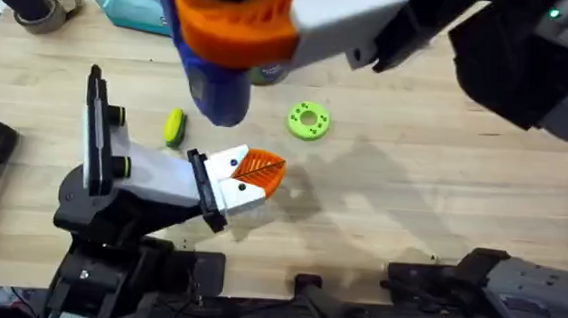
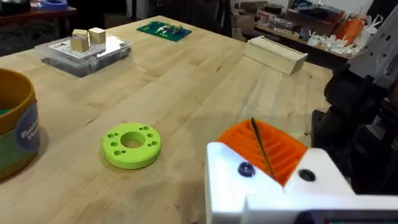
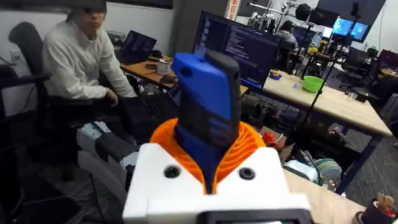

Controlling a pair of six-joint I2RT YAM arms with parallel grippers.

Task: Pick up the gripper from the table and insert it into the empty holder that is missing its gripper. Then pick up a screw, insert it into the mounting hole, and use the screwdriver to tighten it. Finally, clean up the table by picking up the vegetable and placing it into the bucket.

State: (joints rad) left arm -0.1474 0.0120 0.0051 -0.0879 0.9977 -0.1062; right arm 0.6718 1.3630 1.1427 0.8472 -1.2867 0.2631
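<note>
My right gripper (image 1: 235, 25) hangs high above the table's far middle, its orange ribbed pads shut on the blue screwdriver (image 1: 219, 89), which points down. In the right wrist view the screwdriver (image 3: 205, 93) stands between the pads of that gripper (image 3: 208, 158). My left gripper (image 1: 266, 173) is the white holder (image 1: 227, 185); it hangs low over the table (image 1: 392, 197) with orange ribbed fingers (image 2: 283, 149) closed together. A small bluish screw head (image 2: 245, 169) sits in the holder's face. The yellow-green vegetable (image 1: 173, 126) lies left of the screwdriver. The bucket (image 2: 15, 124) stands behind, mostly hidden overhead.
A lime-green disc (image 1: 309, 121) with holes lies right of the screwdriver. A teal pouch (image 1: 134, 3) and a tape roll (image 1: 44, 10) sit at the far left. A clear box (image 2: 84, 46), a green board (image 2: 163, 29) and a wooden block (image 2: 277, 53) lie farther off.
</note>
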